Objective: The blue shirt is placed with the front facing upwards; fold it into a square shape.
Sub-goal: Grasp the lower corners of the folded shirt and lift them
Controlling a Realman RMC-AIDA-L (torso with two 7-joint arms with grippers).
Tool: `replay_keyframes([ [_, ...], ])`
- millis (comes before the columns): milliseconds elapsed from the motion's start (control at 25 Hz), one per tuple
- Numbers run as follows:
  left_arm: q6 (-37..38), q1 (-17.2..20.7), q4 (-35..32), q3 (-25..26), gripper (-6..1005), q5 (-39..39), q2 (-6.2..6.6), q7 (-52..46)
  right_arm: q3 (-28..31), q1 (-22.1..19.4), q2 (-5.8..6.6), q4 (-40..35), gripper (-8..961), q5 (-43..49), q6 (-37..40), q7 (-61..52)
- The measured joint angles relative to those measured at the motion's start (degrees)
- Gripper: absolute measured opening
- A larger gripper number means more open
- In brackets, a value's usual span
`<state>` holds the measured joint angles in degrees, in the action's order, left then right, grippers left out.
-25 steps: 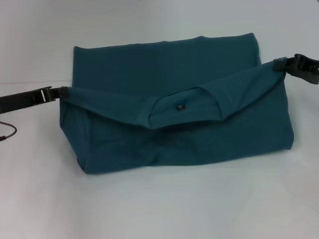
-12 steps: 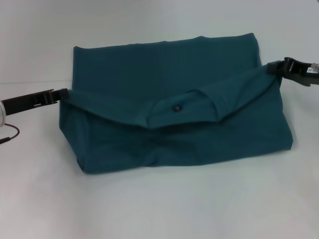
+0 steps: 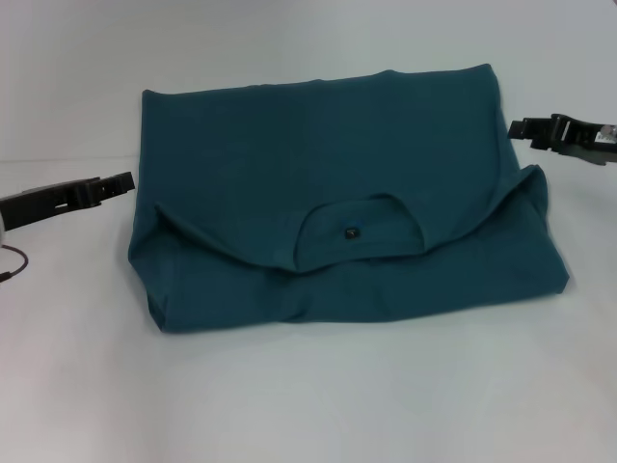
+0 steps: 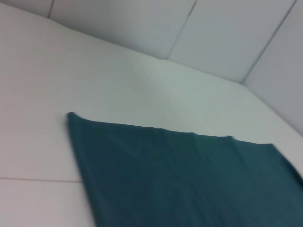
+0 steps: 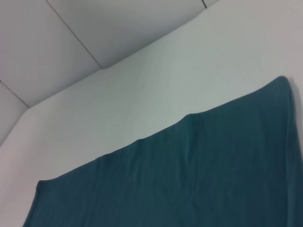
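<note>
The blue shirt (image 3: 328, 154) lies on the white table, folded into a wide rectangle. Its upper layer has dropped onto the body, and the round neck with a small dark tag (image 3: 352, 231) faces the front edge. My left gripper (image 3: 123, 181) hovers just off the shirt's left side, open and holding no cloth. On the other side, my right gripper (image 3: 517, 127) floats open beside the far right corner. Each wrist view shows only the flat far part of the shirt (image 4: 189, 184) (image 5: 189, 175), with no fingers in sight.
The white table (image 3: 308, 405) spreads out on all sides of the shirt. A thin dark cable (image 3: 14, 262) loops at the left edge. Pale wall panels (image 4: 227, 33) rise behind the table.
Both grippers have let go of the lifted corners and stayed about where they were. The raised fold has sunk down onto the shirt, leaving a flatter front layer.
</note>
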<state>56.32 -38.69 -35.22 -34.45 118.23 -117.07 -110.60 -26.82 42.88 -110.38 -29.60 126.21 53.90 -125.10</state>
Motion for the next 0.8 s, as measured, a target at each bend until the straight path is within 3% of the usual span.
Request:
replay_keyframes([
  [200,7.17,3.51,-5.4,-0.48,571,0.66,-1.65,-0.72,-2.43,-1.66,0.42,-2.52,389,0.28,2.56,1.26],
  [280,9.04,5.74,-8.47,-2.3,642,1.2,-2.84,-1.2,-4.0,-3.32,0.18,-4.97,492,0.3,4.63,2.74],
  [400,9.87,10.1,-14.58,-6.74,642,1.58,-5.06,-1.51,-5.49,-6.33,-1.13,-9.92,646,0.24,6.56,3.37],
  [520,9.59,14.43,-20.24,-12.53,642,2.03,-7.03,-1.06,-5.44,-8.39,-1.93,-11.88,734,-0.03,7.44,3.28],
  [640,10.12,16.12,-21.33,-15.74,643,2.12,-7.25,-1.52,-5.14,-9.46,-2.18,-12.01,822,-0.1,7.95,3.36],
  [800,11.14,16.44,-20.48,-16.51,643,2.13,-7.34,-1.64,-5.08,-9.98,-2.39,-12.02,813,-0.12,8.07,3.33],
])
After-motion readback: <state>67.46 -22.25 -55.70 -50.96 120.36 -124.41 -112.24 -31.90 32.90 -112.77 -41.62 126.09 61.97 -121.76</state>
